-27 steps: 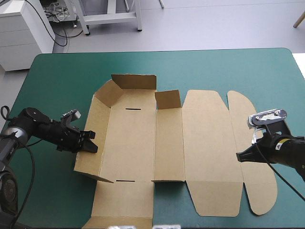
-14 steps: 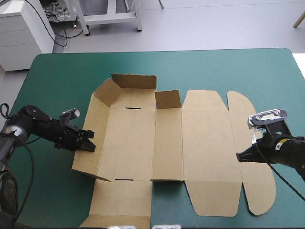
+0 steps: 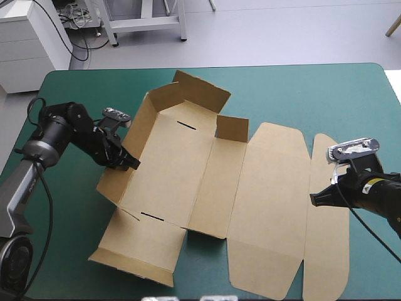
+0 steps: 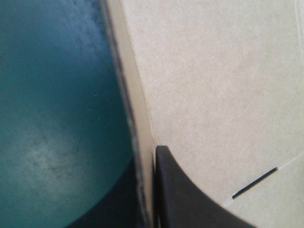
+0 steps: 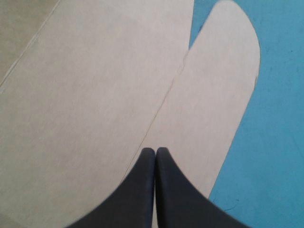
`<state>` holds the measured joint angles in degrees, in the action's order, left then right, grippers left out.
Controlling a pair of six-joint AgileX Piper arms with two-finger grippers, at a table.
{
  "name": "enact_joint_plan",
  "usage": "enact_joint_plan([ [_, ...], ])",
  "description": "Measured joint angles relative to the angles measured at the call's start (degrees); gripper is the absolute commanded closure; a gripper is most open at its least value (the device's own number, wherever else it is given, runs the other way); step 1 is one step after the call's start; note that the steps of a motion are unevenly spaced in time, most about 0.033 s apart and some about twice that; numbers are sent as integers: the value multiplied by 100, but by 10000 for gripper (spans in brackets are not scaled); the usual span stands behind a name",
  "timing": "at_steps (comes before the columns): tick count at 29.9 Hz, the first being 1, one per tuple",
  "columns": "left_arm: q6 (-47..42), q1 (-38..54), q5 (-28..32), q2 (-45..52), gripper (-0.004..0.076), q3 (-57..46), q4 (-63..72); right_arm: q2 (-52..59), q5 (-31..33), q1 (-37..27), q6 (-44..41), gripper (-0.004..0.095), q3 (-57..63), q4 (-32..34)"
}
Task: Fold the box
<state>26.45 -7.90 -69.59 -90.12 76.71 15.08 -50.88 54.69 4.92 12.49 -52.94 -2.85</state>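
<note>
The brown box [image 3: 182, 169] lies as a cut sheet, skewed on the teal-green cover. Its far and left walls stand raised, and the lid panel and rounded flap [image 3: 326, 207] lie flat to the right. My left gripper [image 3: 128, 163] is shut on the box's left wall. In the left wrist view the wall's edge [image 4: 137, 114] runs between the black fingers of that gripper [image 4: 148, 156], with the box floor [image 4: 218, 95] beside it. My right gripper [image 3: 313, 199] is shut with its tip over the crease beside the rounded flap. The right wrist view shows this gripper [image 5: 155, 151] above flat board [image 5: 95, 95], holding nothing.
The box's near flaps [image 3: 135, 257] reach close to the table's front edge. Bare teal-green cover [image 3: 313, 94] shows beyond the box toward the far right corner and also left of the box [image 3: 69, 200].
My left gripper has moved toward the far edge with the left wall in it. The whole sheet has swung round with it and now lies skewed. The right gripper has barely moved.
</note>
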Motion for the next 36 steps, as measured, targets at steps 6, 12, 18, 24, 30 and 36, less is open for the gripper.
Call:
enact_joint_plan([
  [6,-189,-1058,95,-29,731,813,-1238,149,-279,0,0,924,0,0],
  [12,-267,-1922,652,-35,731,1109,-2503,415,-417,0,0,924,-53,0],
  [18,-272,-2613,1139,-35,731,1116,-3628,585,-435,0,0,924,-209,0],
  [24,-91,-3050,1747,-35,731,1116,-3928,684,-362,0,0,924,-239,0],
  [30,164,-3274,2166,-35,731,1063,-4081,726,-321,0,0,924,-239,0],
  [36,500,-3443,2651,79,731,546,-4493,750,-174,0,0,924,-239,0],
])
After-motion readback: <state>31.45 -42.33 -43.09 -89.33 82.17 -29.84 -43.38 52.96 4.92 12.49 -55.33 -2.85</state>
